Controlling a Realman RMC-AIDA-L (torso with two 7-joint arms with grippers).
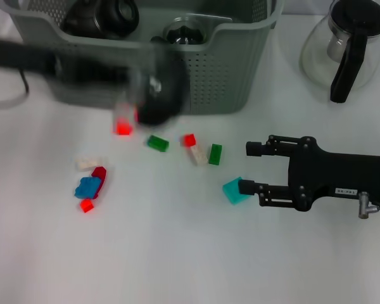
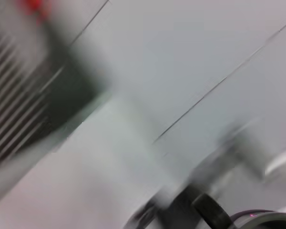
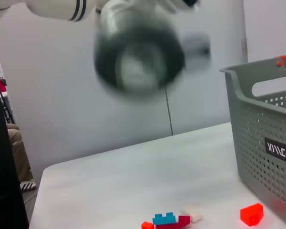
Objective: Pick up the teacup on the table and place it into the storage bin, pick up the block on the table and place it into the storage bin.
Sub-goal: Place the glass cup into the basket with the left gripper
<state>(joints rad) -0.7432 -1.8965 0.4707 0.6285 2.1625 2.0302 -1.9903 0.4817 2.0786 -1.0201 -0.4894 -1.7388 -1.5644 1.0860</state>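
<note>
The grey-green storage bin (image 1: 228,69) stands at the back of the white table; its perforated wall with the black label also shows in the right wrist view (image 3: 271,152). Dark round items (image 1: 104,16) lie inside it; I cannot tell if one is the teacup. My left gripper (image 1: 155,98) is a motion blur just in front of the bin wall, and the thing it holds appears as a dark round blur in the right wrist view (image 3: 138,57). A red block (image 1: 122,126) lies on the table below it. My right gripper (image 1: 249,168) is open and empty, one fingertip above a teal block (image 1: 234,190).
Loose blocks lie mid-table: green (image 1: 157,143), red (image 1: 189,139), cream (image 1: 197,154), green (image 1: 215,154). A blue, dark red and cream cluster (image 1: 88,180) sits at the left. A glass carafe with a black handle (image 1: 348,44) stands at the back right.
</note>
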